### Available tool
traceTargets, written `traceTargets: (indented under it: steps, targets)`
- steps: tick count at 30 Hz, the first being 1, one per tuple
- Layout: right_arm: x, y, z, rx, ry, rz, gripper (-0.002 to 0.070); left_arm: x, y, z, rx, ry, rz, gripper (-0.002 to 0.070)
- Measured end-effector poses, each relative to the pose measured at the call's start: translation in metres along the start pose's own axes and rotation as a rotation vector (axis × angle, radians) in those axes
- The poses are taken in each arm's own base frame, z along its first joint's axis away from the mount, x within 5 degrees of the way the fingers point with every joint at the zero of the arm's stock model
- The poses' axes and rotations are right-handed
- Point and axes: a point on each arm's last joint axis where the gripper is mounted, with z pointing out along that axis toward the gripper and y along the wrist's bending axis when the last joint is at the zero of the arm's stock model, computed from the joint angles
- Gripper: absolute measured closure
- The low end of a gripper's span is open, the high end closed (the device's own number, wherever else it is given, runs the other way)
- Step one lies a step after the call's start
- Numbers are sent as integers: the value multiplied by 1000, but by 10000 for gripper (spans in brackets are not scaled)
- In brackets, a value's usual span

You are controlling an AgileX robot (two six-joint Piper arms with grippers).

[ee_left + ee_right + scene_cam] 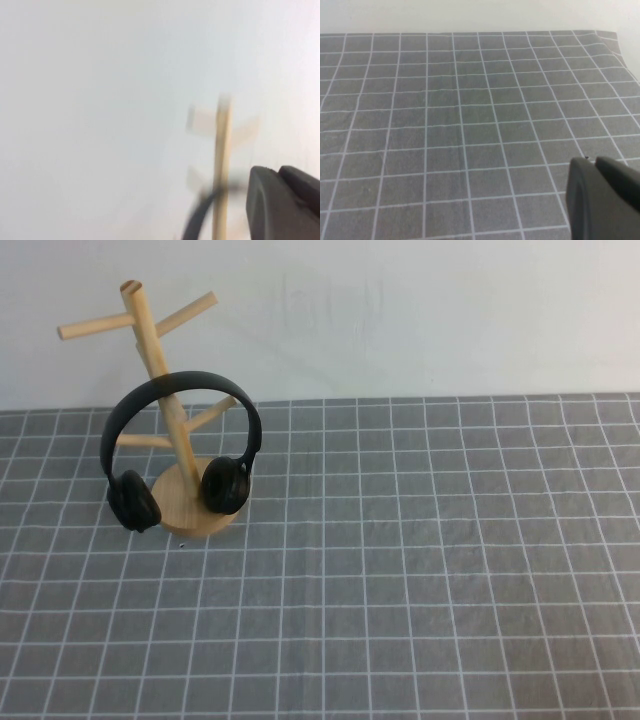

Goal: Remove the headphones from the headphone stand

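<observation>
Headphones (pixel 181 455): hung on the headphone stand (pixel 165 390), at ten o'clock on the tabletop (pixel 420 570).
Writing: none readable.
Left tool (pixel 280 205): near the stand; grip cannot be told.
Right tool (pixel 602 197): over gridded cloth; grip cannot be told.

Bright even light, soft faint shadows, left wrist view heavily blurred, others sharp

a grey cloth (pixel 420 570) with a white grid of lines covered the table. behind it stood a plain white wall (pixel 400 310), evenly lit, faintly smudged perhaps. the cloth's far edge (pixel 470 33) met the wall, slightly rumpled at one corner.
</observation>
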Motion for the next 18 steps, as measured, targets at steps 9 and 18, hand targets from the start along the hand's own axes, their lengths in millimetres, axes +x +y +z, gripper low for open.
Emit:
traceTargets:
  steps: [9,18]
  targets:
    - [0,0,0,0,0,0,682,-38,-4,-8,48,-427,0,675]
    - [0,0,0,0,0,0,682,-86,-3,-12,35,-581,48,675]
